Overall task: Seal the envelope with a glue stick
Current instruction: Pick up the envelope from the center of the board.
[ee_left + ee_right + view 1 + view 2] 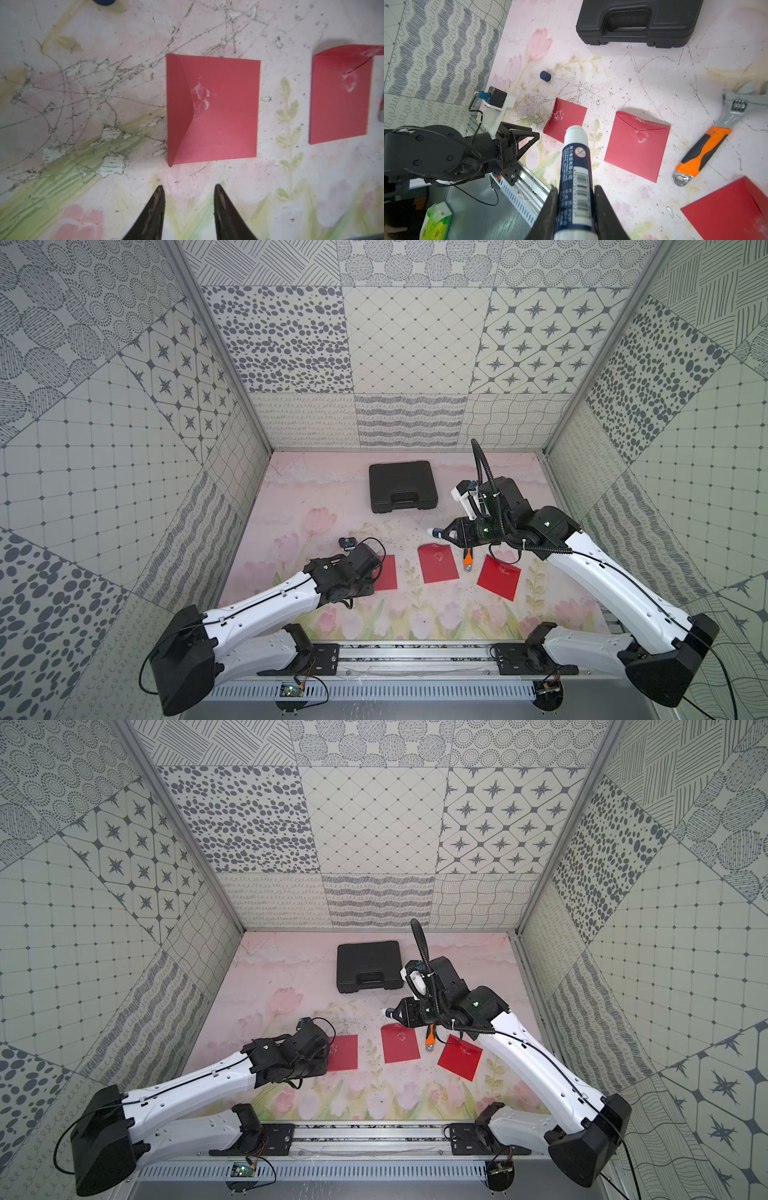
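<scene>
My right gripper [575, 188] is shut on the glue stick [576, 166], a white and navy tube with its white tip bare. In both top views the glue stick [434, 532] hangs in the air just beyond the far edge of the middle red envelope [437, 563]. Its navy cap [545, 76] lies loose on the table. The left red envelope [216, 112] has its flap partly raised and carries a whitish glue smear. My left gripper [189, 187] is open and empty, just short of that envelope's near edge. A third envelope [498, 576] lies to the right.
An orange-and-black adjustable wrench [704, 149] lies between the middle and right envelopes. A shut black tool case [402, 486] sits at the back of the table. Patterned walls enclose three sides. A metal rail [415, 659] runs along the front edge.
</scene>
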{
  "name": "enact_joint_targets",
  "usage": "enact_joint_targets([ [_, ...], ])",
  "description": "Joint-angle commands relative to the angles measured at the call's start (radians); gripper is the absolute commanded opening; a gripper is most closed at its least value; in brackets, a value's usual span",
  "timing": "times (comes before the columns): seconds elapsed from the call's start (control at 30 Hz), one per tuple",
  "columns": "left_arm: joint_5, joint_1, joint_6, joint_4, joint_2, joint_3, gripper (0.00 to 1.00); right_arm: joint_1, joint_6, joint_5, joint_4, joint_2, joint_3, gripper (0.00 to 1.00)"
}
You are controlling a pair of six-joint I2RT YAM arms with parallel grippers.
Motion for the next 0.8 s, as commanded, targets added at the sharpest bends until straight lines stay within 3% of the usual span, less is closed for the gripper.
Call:
enact_joint_targets([
  [0.0,-0.112,-0.009,0.034,-0.022,0.092,0.002,0.39,-0.004,0.021,0.011,-0.031,0.017,0.048,0.00],
  [0.37,-0.049,0.066,0.127,0.132,0.250,-0.017,0.34,-0.002,0.031,0.051,-0.117,0.055,0.094,0.00],
  [0.77,0.044,0.125,0.169,0.263,0.302,-0.058,0.24,-0.003,0.044,0.076,-0.165,0.050,0.115,0.00],
])
